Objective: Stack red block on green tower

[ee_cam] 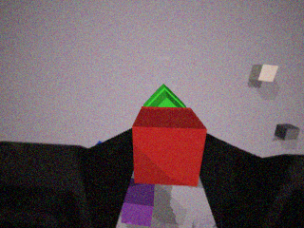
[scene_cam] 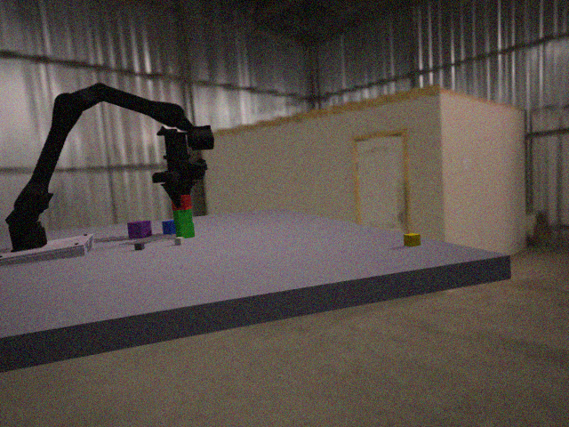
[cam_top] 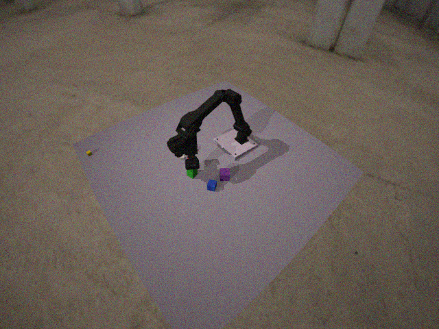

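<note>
Red block (ee_cam: 168, 147) clamped btw the dark fingers, partly closed on it, nearest in wrist view. Exterior view: block's base sits right at top of green tower (scene_cam: 183, 223), touching or just above, can't tell which. Tower upright on grey surface (scene_cam: 284, 257). Blue cube (scene_cam: 168, 226) + purple cube (scene_cam: 139, 229) just beside tower; yellow cube (scene_cam: 412, 239) well apart, near surface edge.

i hold a small red block (scene_cam: 182, 202) between my gripper (scene_cam: 181, 198) fingers, square and level, its underside meeting the top of the green tower (scene_cam: 183, 223). the tower, a tall bright green block, stands upright near the bench's middle, well clear of every edge.
</note>
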Controlling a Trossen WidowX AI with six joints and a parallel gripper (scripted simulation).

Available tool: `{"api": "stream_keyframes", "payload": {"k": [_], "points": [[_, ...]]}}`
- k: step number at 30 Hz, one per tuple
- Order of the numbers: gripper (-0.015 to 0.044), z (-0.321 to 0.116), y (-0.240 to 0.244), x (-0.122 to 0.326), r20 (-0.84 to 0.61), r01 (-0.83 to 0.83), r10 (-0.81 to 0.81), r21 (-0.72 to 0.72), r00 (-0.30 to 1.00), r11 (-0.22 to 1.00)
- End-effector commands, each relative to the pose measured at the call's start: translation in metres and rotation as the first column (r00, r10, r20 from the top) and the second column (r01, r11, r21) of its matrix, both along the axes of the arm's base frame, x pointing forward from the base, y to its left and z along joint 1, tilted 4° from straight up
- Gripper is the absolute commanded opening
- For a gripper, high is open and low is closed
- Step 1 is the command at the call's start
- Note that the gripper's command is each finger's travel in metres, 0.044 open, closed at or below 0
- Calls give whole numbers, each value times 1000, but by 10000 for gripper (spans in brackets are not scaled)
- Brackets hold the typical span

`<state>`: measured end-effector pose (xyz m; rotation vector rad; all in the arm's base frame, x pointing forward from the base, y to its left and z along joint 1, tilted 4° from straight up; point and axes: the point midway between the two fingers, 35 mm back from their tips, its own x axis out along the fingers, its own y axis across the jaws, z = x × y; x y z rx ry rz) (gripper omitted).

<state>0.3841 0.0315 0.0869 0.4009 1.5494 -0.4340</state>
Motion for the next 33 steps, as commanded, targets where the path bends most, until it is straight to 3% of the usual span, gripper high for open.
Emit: {"api": "stream_keyframes", "payload": {"k": [1, 14, 30, 33], "points": [[0, -2, 0, -1, -4, -5, 5, 2, 1000, 1000], [0, 6, 0, 0, -4, -5, 5, 2, 1000, 1000], [420, 1, 0, -2, -9, 0, 0, -1, 1000, 1000], [440, 1, 0, -2, -9, 0, 0, -1, 1000, 1000]]}}
